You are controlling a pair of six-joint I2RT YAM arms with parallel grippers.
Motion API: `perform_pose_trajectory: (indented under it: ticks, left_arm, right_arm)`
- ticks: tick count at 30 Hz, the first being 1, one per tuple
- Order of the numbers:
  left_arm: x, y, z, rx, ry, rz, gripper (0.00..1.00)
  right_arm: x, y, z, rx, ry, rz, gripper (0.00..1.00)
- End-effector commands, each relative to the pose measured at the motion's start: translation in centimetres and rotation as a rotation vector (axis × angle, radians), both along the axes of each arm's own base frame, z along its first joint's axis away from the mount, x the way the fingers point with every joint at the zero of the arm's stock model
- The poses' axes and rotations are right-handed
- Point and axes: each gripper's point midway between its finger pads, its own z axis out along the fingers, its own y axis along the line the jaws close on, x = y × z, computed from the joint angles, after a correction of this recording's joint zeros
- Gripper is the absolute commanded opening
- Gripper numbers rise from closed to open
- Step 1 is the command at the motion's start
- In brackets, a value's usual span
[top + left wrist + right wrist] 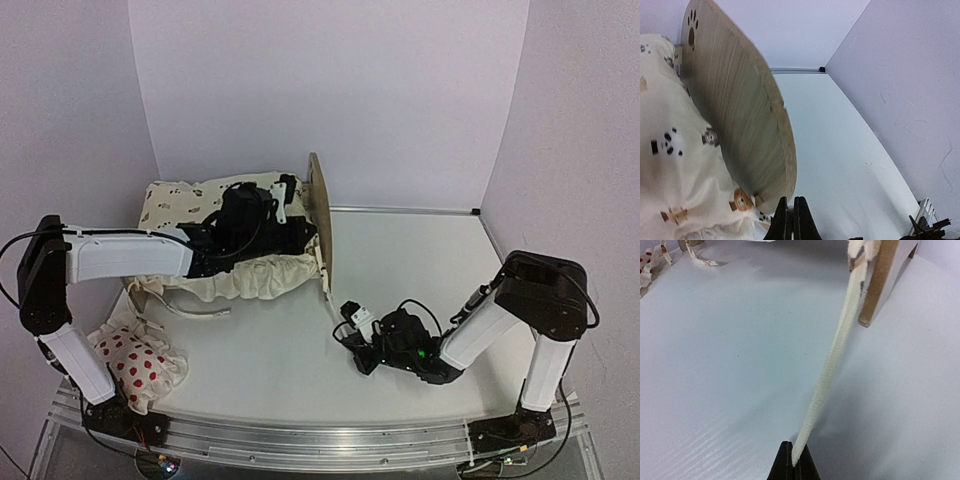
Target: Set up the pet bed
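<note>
- Showing a dark paw-print mark (692, 31) cut near the top of its rounded headboard (740, 115), the pet bed (323, 225) stands at the back left of the white table (420, 260); the headboard is upright at the bed's right end
- Covering most of the bed, a cream cushion (260, 275) printed with small bears and other animals lies rumpled over the frame, pressed against the headboard's inner face
- Reaching from the left across the cushion, the left arm runs nearly level, wrist close to the headboard; the left gripper (791, 212) has its fingers pressed together with nothing between them, just below the headboard's lower edge in the wrist view
- Bending low over the table in front of the bed, the right arm has its elbow out to the right; the right gripper (792, 452) is clamped on the end of a cream tie (832, 360), which runs taut from the cushion's corner beside the headboard
- Lying near the left arm's base, a white pillow (140, 362) with red spots sits close by the bed's front left corner
</note>
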Motion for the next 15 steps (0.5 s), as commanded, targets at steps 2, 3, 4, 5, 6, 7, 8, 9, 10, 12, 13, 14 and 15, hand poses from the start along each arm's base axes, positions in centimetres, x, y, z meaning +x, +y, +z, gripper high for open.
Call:
perform_pose_trajectory:
  ticks: [2,3,4,5,6,7,8,9,10,12,13,14,15]
  left_arm:
    - [4.6,-0.2,3.7,0.102,-0.146,0.066,0.0]
    - [5.6,-0.1,4.2,0.118,-0.161,0.084,0.0]
    - [6.4,0.0,4.2,0.136,-0.169,0.104,0.0]
    - [7.2,0.2,5.0,0.144,-0.188,0.122,0.0]
    - [7.9,0.4,5.0,0.164,-0.196,0.138,0.0]
    - [8.7,0.9,5.1,0.182,-0.202,0.16,0.0]
    - [9.5,1.4,5.2,0.194,-0.209,0.18,0.0]
    - [10.3,1.9,5.3,0.205,-0.213,0.2,0.0]
    - [11.0,2.5,5.4,0.215,-0.217,0.22,0.0]
    - [12.1,3.4,6.0,0.231,-0.231,0.255,0.0]
    - [12.4,3.9,6.4,0.24,-0.241,0.273,0.0]
    - [12.6,4.4,6.7,0.246,-0.251,0.288,0.0]
    - [12.8,4.8,7.0,0.251,-0.259,0.301,0.0]
  right_arm:
    - [-1.1,-2.7,0.3,0.01,0.023,-0.058,0.0]
    - [-1.4,-3.0,0.2,0.014,0.036,-0.06,0.0]
    - [-1.6,-3.2,0.3,0.022,0.048,-0.06,0.0]
    - [-2.0,-3.4,0.1,0.023,0.061,-0.06,0.0]
    - [-2.2,-3.6,0.0,0.029,0.073,-0.059,0.0]
    - [-2.5,-3.7,0.0,0.036,0.086,-0.055,0.0]
    - [-2.8,-3.6,-0.1,0.043,0.1,-0.046,0.0]
    - [-3.0,-3.6,-0.1,0.05,0.114,-0.037,0.0]
    - [-3.3,-3.4,-0.1,0.059,0.128,-0.028,0.0]
    - [-3.7,-3.0,0.0,0.073,0.153,-0.007,0.0]
    - [-3.9,-2.7,0.1,0.081,0.166,0.004,0.0]
    - [-4.1,-2.4,0.2,0.092,0.183,0.017,0.0]
    - [-4.3,-2.1,0.2,0.098,0.198,0.028,0.0]
